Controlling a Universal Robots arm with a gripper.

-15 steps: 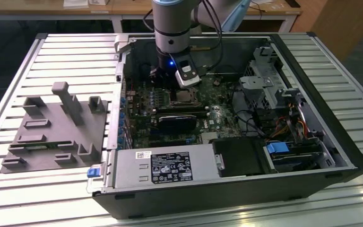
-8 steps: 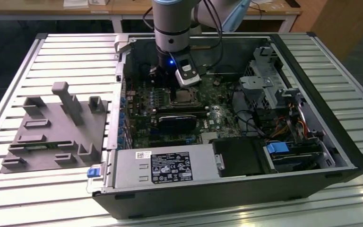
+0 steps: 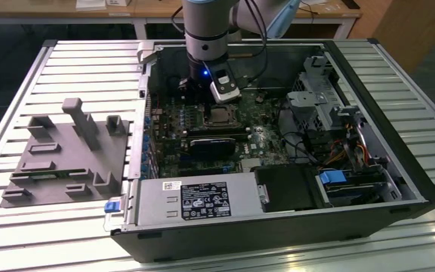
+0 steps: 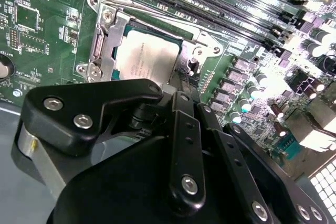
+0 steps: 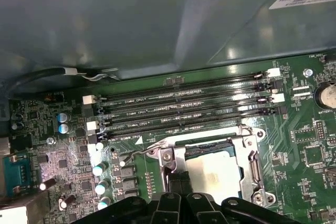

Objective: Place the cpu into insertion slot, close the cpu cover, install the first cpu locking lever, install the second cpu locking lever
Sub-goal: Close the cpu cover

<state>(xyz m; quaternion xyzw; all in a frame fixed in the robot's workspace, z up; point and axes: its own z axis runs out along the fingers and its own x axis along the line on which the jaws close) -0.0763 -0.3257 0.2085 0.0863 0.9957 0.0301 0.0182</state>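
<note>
The tool [image 5: 178,177], fingers together with nothing seen between them, hides one cpu [image 4: 144,56] edge.

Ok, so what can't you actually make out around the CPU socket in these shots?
Second wrist view: the gripper hides one edge of the cpu cover and a corner of the cpu.
First wrist view: the gripper covers part of the cpu too.
Exterior view: whether the cover is latched is too small to tell.
</note>
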